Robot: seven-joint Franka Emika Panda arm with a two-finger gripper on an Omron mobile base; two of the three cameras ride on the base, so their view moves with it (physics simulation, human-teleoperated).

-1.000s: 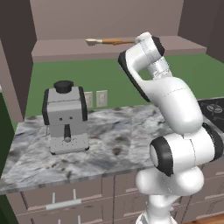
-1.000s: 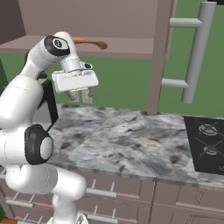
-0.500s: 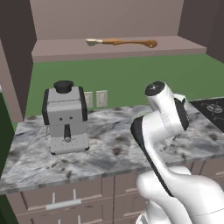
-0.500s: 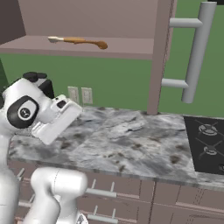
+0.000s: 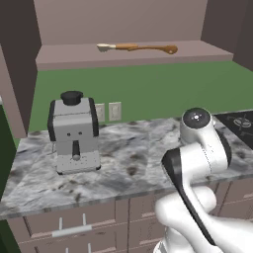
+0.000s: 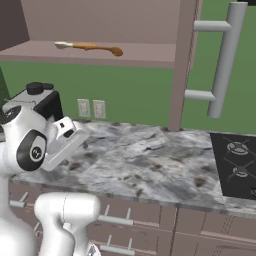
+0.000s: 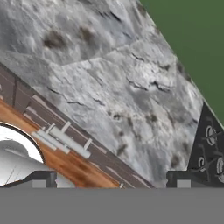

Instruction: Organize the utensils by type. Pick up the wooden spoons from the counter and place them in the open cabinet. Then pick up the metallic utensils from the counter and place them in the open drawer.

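My end effector (image 7: 112,177) hanging wide and empty over the counter (image 7: 109,83), both wooden spoons (image 5: 137,47) apparently lying end to end on the cabinet shelf (image 5: 74,55) at twelve o'clock, coffee machine (image 5: 74,131) standing at nine o'clock.

you get flat, even rendered light with no glare; the counter (image 5: 128,163) shows soft shading only. edges look slightly jagged, perhaps from low resolution. the cabinet (image 5: 24,74) side is dim.

Grey coffee machine (image 5: 73,134); wall outlets (image 5: 108,111); black hob (image 6: 239,165).
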